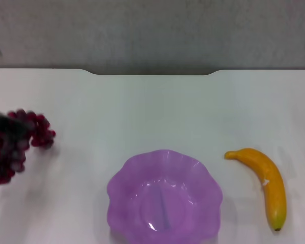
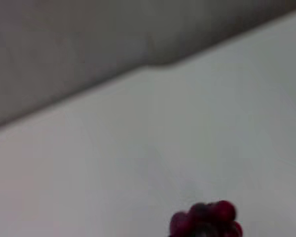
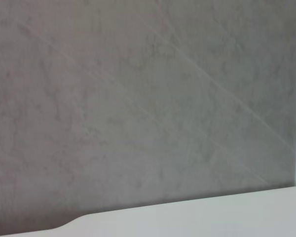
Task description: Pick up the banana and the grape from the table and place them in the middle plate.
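Note:
The grape (image 1: 18, 145), a dark red-purple bunch, is at the far left of the table (image 1: 152, 107). My left gripper (image 1: 5, 125) reaches in from the left edge, a dark finger lies across the bunch, and it looks shut on it. The top of the bunch also shows in the left wrist view (image 2: 204, 221). The banana (image 1: 264, 184), yellow-orange with a greenish tip, lies on the table to the right of the middle plate (image 1: 142, 178), a purple scalloped dish at the near centre with nothing in it. My right gripper is out of view.
The table's far edge has a notch (image 1: 152, 73) with a grey wall behind it. The right wrist view shows only that wall and a strip of the table's edge (image 3: 197, 217).

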`<state>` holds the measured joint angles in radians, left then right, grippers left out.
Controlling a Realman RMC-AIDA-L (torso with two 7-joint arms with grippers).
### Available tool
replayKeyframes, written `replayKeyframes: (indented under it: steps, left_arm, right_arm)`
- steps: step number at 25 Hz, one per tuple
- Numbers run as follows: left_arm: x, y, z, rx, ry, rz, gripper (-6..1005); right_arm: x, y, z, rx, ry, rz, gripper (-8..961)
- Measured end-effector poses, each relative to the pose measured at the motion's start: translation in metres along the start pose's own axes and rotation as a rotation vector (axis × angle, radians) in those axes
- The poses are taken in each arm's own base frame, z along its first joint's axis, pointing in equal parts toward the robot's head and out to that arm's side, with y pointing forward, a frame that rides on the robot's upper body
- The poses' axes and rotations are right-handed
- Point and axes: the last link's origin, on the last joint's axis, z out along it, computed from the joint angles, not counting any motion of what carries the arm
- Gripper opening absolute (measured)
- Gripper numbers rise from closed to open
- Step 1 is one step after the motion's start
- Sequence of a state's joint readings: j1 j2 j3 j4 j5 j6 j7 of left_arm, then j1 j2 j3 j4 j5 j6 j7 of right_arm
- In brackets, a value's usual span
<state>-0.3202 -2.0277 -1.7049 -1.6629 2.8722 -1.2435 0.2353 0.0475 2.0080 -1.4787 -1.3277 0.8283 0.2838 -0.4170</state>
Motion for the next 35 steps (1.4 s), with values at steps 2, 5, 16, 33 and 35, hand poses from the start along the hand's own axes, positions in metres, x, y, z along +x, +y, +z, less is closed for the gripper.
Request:
replayKeyframes:
  steps: [2, 5, 16, 33, 35]
  left_arm:
    - [0.004, -0.003, -0.005, 0.019, 0.058, -0.003, 306]
    - [0.010, -0.007, -0.010, 0.039, 0.128, -0.015, 303]
    - [0.030, -0.007, -0.049, 0.060, 0.398, -0.026, 291]
    - [0.042, 0.050, -0.090, -0.227, 0.550, 0.146, 283]
    - [0.043, 0.060, -0.093, -0.291, 0.554, 0.175, 282]
  right_arm:
    - [0.000, 0.000, 0.000, 0.000, 0.000, 0.000, 561]
    - [0.000, 0.000, 0.000, 0.000, 0.001, 0.000, 562]
    - [0.002, -0.001, 0.001, 0.002, 0.007, 0.001, 562]
    - [0.004, -0.001, 0.001, 0.003, 0.012, 0.002, 562]
    - [0.004, -0.001, 0.001, 0.003, 0.012, 0.002, 562]
